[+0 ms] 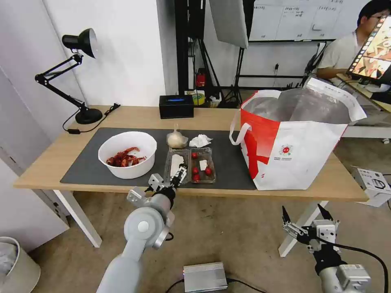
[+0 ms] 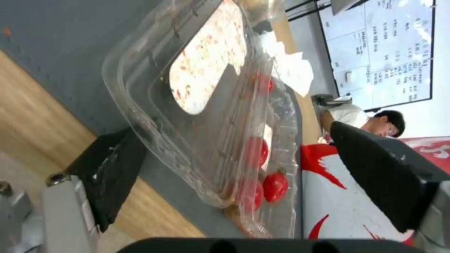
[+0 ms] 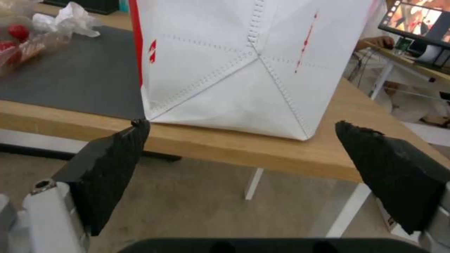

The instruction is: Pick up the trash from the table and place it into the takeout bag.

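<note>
Left pincer [image 1: 178, 176] sits lower centre of the head view, at the near edge of the clear clamshell tray [image 1: 190, 164], fingers spread wide. In the left wrist view one black finger [image 2: 110, 168] is at the tray's near corner and the other well off to the frame's right, so the tray edge lies between them, nothing clamped yet. Reads as lining up a grasp on the tray rim; thin flexible plastic, so an edge pinch looks the likely way in.

Tray lies open on the dark mat [image 1: 230, 162] of the counter [image 1: 49, 162], cherry tomatoes [image 1: 196, 169] in its right half. White bowl [image 1: 127, 154] with crayfish shells is left of it, knotted clear bag [image 1: 176, 139] and crumpled tissue [image 1: 199, 141] just behind, toward frame centre.

Takeout bag [image 1: 293, 150] stands upright at right of frame, mouth open and foil lining showing, ready to take drops from above.

Right pincer [image 1: 308, 228] hangs low at lower right, below the counter edge, opened wide, holding nothing; parked. Its wrist view faces the bag's white side.

All four trash items are on the counter, none bagged.
</note>
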Controlling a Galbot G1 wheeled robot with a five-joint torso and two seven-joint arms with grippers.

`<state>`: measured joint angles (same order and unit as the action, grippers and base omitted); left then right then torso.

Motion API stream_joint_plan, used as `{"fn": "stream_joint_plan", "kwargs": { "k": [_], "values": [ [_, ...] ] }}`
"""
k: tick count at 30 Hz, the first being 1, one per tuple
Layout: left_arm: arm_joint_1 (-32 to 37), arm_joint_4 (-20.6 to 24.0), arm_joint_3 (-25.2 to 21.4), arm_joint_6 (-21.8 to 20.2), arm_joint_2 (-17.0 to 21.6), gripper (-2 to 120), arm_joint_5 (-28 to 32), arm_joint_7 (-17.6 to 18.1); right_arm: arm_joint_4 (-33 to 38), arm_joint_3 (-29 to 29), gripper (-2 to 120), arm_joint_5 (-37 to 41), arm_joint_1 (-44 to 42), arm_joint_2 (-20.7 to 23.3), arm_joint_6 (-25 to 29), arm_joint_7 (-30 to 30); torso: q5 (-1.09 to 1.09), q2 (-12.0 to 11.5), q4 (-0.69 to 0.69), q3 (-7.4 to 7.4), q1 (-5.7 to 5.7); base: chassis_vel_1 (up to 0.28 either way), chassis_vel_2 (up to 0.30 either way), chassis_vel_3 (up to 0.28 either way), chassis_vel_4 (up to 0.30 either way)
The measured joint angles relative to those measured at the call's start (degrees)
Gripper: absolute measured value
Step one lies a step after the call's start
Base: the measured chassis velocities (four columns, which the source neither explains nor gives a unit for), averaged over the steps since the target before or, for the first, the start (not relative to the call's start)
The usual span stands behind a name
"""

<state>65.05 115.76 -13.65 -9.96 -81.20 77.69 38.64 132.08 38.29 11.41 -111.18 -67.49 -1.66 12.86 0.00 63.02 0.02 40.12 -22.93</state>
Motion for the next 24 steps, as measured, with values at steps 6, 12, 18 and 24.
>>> {"fn": "stream_joint_plan", "kwargs": {
  "k": [6, 12, 18, 24],
  "values": [
    [-0.24, 0.11, 0.92, 0.97, -0.07, 100, -1.08, -2.44, -0.10, -0.21, 100, 0.03, 0.16, 0.10, 0.02, -0.01, 0.00, 0.00, -0.02, 0.00, 0.00, 0.000, 0.000, 0.000, 0.000],
    [-0.89, 0.87, 1.85, 1.12, 0.20, 100, -1.72, -3.49, -0.12, -0.25, 100, 0.04, 0.26, 0.03, 0.04, -0.01, 0.00, 0.00, -0.03, -0.01, 0.00, 0.000, 0.000, 0.000, 0.000],
    [-0.88, 2.36, 2.43, 1.18, 1.15, 100, -3.60, -5.71, 0.02, -0.15, 100, 0.04, 0.28, -0.23, 0.08, -0.01, 0.00, 0.00, -0.02, -0.02, 0.00, 0.000, 0.000, 0.000, 0.000],
    [-0.93, 2.50, 3.56, 1.09, 1.91, 100, -6.41, -8.85, 0.07, -0.15, 100, 0.03, 0.49, -0.32, 0.12, -0.02, 0.00, 0.00, -0.02, -0.01, 0.01, 0.000, 0.000, 0.000, 0.000]
  ]
}}
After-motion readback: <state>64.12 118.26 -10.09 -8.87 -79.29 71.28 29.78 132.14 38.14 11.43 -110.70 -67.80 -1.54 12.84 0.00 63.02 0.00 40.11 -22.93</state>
